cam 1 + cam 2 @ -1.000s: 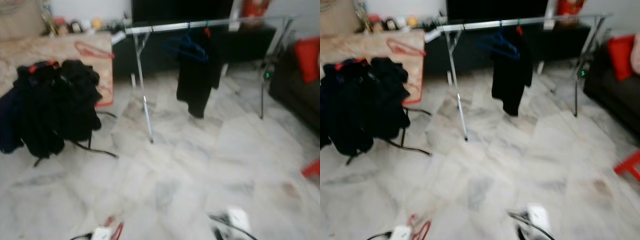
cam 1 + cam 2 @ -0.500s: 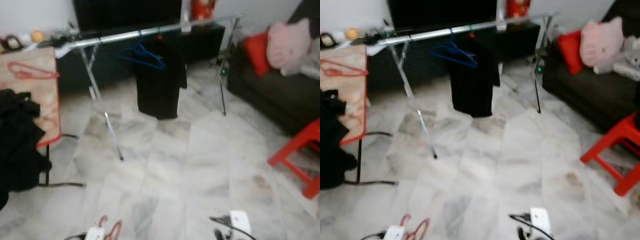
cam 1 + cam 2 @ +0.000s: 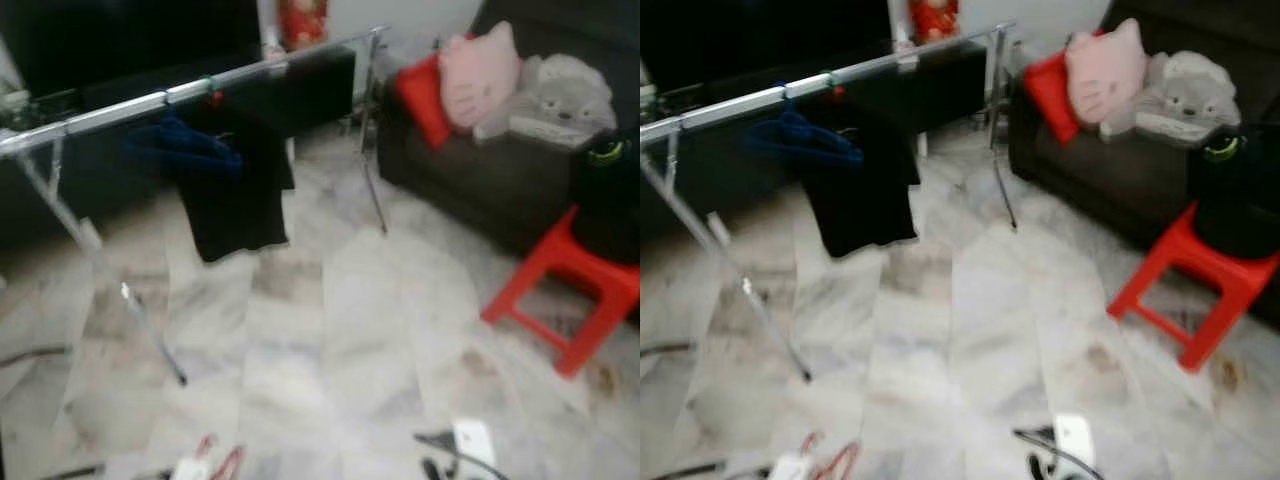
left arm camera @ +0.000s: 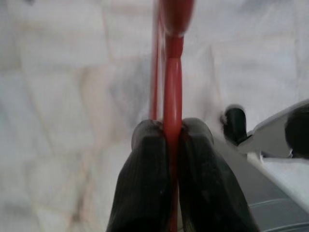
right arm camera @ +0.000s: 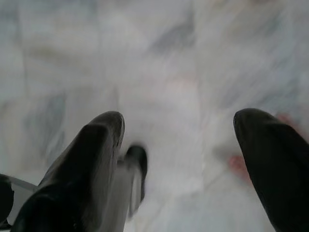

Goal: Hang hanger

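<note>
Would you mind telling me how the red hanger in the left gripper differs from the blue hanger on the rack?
The red hanger is clamped between the left gripper's shut fingers, low over the marble floor; the blue hanger hangs from the silver rack rail. The red one is off the rack, still to be hung; the blue one hangs beside a black garment. Both look bare, carrying no clothing.

The red hanger [image 4: 172, 77] is a thin plastic one, pinched between the left gripper's [image 4: 171, 133] two black fingers [image 4: 145, 179] low over the marble floor. Ahead stands the silver clothes rack [image 3: 150, 102], its rail carrying a blue hanger [image 3: 185, 150] and a black garment [image 3: 235, 185].
</note>
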